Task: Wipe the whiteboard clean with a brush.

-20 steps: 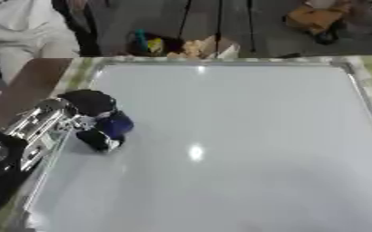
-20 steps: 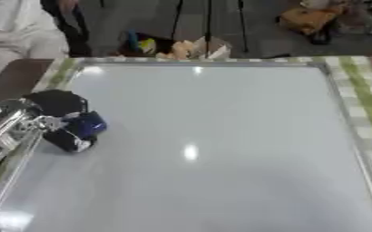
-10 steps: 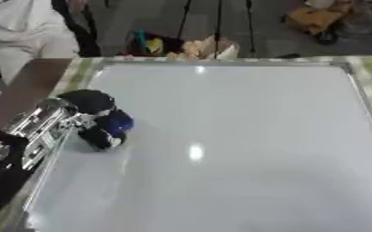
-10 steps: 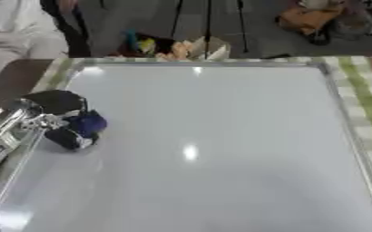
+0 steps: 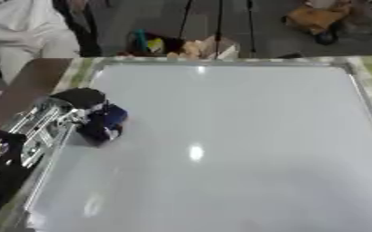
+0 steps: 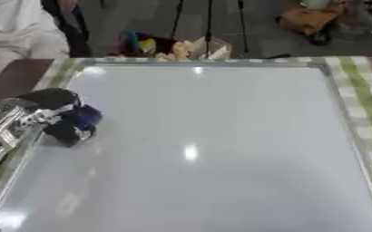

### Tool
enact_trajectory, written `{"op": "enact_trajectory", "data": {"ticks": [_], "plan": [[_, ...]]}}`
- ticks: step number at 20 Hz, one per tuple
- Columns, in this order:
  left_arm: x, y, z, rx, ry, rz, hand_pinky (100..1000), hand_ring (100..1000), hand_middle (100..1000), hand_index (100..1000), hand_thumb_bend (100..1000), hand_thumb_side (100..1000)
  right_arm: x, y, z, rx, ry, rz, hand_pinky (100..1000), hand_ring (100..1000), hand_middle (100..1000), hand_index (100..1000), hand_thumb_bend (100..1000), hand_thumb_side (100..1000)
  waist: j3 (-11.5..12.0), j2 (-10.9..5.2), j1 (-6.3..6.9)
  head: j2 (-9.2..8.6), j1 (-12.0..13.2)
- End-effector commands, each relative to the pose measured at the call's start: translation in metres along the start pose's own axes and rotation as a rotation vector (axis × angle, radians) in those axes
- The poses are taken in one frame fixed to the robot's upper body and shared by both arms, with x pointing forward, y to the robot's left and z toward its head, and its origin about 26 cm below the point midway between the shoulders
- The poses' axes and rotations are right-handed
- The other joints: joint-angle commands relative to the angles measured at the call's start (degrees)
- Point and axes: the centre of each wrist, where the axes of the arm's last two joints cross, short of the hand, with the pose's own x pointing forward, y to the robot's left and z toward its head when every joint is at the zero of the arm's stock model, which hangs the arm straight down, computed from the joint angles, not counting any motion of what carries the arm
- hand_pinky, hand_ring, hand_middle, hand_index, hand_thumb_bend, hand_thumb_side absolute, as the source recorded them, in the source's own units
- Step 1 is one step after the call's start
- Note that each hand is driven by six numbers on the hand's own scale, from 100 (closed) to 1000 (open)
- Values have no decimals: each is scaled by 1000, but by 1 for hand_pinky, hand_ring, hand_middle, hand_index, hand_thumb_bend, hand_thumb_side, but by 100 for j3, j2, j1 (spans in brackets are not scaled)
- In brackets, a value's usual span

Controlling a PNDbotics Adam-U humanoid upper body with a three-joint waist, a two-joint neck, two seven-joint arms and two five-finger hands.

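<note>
At the left edge of the whiteboard (image 5: 237, 145), the robot's left hand (image 5: 58, 115) had its fingers curled round a dark blue brush (image 5: 103, 122), which rested on the white surface near the metal frame (image 5: 221, 62).

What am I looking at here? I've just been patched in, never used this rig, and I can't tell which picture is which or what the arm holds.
Both pictures come from the robot's head, looking down: its left eye and right eye, nearly the same picture. The big white sheet is the whiteboard, lying flat on a table with a green checked cloth. Coming in from the left is the robot's left hand, black and silver, fingers curled round a dark blue brush that rests on the board near its left edge. The right hand is not in view.
</note>
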Motion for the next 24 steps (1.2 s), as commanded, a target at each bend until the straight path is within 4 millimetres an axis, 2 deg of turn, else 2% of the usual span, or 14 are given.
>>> {"op": "enact_trajectory", "data": {"ticks": [1,8,12,24], "plan": [[-19,-2,0,3,79,-13,406,519,355,448,100,576,3,-2,-7,6,-30,6,808,756,553,818,100,932,16,-91,-19,-49,5],[-35,-13,-3,-4,148,-24,408,520,355,448,100,571,3,-2,-6,7,-31,7,808,756,553,818,100,933,29,-87,-34,-52,-3],[-36,-15,-3,-4,142,-13,406,517,353,447,100,573,3,-2,-6,6,-31,7,808,756,553,818,100,934,42,-91,-42,-66,-4],[-1,6,13,57,-66,-79,398,511,348,445,100,585,3,-1,-6,4,-29,6,809,756,552,818,100,933,14,-90,-41,-86,22]]}}
